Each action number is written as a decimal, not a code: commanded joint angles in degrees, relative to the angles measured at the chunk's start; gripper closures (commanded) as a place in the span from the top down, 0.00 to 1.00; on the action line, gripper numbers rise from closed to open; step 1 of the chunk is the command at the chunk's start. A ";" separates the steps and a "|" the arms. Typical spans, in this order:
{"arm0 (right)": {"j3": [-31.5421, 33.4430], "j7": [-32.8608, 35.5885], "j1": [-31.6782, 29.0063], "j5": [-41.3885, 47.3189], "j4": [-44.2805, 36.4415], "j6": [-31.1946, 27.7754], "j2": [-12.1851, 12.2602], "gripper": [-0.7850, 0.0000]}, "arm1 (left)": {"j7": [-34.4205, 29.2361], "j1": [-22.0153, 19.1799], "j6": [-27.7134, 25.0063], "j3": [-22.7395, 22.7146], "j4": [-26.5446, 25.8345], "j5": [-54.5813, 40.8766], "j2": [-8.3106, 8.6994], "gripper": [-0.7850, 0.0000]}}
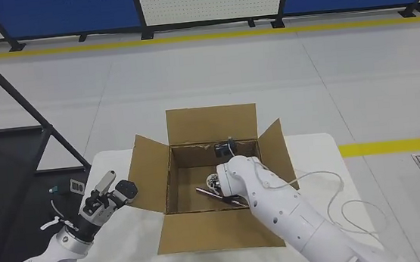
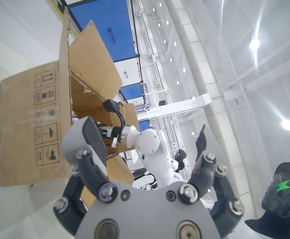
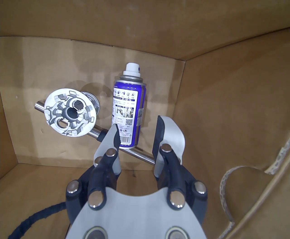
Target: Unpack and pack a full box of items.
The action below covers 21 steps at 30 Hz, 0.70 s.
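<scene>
Blue spray can (image 3: 128, 106) lies on its side before the right gripper (image 3: 137, 123) — jaws apart, empty — so best centre on it, clear of the rod (image 3: 138, 154).

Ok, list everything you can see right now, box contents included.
Cardboard box: one, brown, flaps open, on the table.
Spray can: one, blue with white cap, inside the box.
Metal disc: one, silver, toothed, inside the box beside the spray can.
Metal rod: one, silver, inside the box, partly hidden by the disc and can.
Table: one, white, under the box.
Rack: one, black, beside the table.
Partition panels: several, blue and white, across the far floor.
Left gripper: one, grey and black, open, outside the box.
Right gripper: one, grey and black, open, inside the box near the spray can.
</scene>
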 commanded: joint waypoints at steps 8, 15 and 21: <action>0.65 -1.63 0.86 1.89 4.30 -1.91 -1.87 0.49 | 0.00 0.00 0.00 0.00 0.00 0.00 0.00 1.00; 0.63 -2.72 1.69 2.68 8.04 -3.25 -3.42 0.51 | 0.00 0.00 0.00 0.00 0.00 0.00 0.00 1.00; 0.61 -3.60 2.43 3.10 11.22 -3.53 -4.76 0.49 | 0.00 0.00 0.00 0.00 0.00 0.00 0.00 1.00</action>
